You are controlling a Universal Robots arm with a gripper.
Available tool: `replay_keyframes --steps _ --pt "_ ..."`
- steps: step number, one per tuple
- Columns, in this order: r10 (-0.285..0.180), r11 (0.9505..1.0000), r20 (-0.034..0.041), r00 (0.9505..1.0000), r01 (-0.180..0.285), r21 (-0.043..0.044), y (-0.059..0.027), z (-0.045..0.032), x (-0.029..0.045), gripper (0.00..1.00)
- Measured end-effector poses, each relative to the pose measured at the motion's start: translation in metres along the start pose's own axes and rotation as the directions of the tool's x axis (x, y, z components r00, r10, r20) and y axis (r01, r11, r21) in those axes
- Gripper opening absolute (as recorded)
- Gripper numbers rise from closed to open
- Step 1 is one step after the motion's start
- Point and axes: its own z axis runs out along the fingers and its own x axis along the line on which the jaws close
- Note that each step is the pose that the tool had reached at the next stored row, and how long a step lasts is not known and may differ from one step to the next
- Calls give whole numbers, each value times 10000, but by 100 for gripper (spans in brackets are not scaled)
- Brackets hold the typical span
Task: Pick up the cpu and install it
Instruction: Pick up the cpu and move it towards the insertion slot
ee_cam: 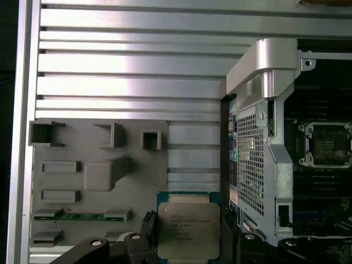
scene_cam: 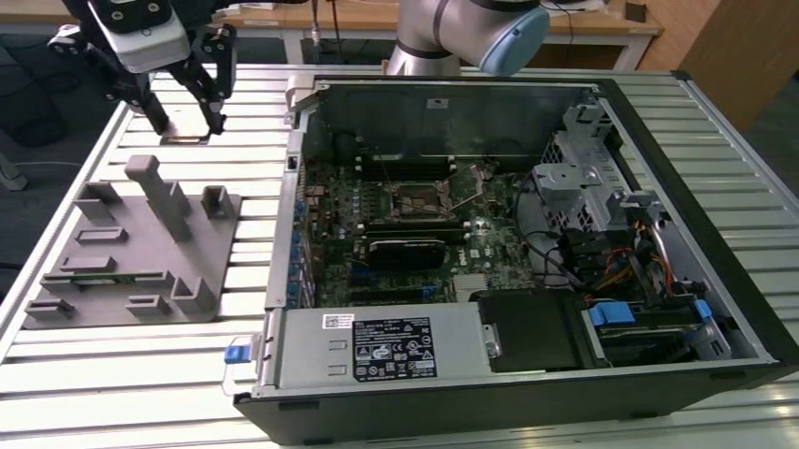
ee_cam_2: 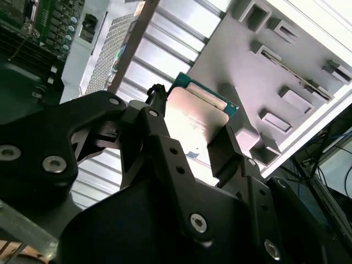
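Gripping the cpu (ee_cam: 188, 231) by two opposite edges just beside the grey holder block (ee_cam: 77, 144), the pincer (scene_cam: 187, 129) risks letting it tilt or slip from so slim a hold.

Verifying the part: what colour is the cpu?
The cpu is pale silver, rimmed green; best in first wrist view.
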Motion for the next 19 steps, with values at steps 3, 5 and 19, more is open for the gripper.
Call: replay_keyframes --steps 3,5,19 --pt "0 10000 0 10000 0 0 0 2 -65 55" --pt "0 10000 0 10000 0 0 1 3 -107 55" --pt "0 10000 -1 10000 0 1 1 12 -394 55"
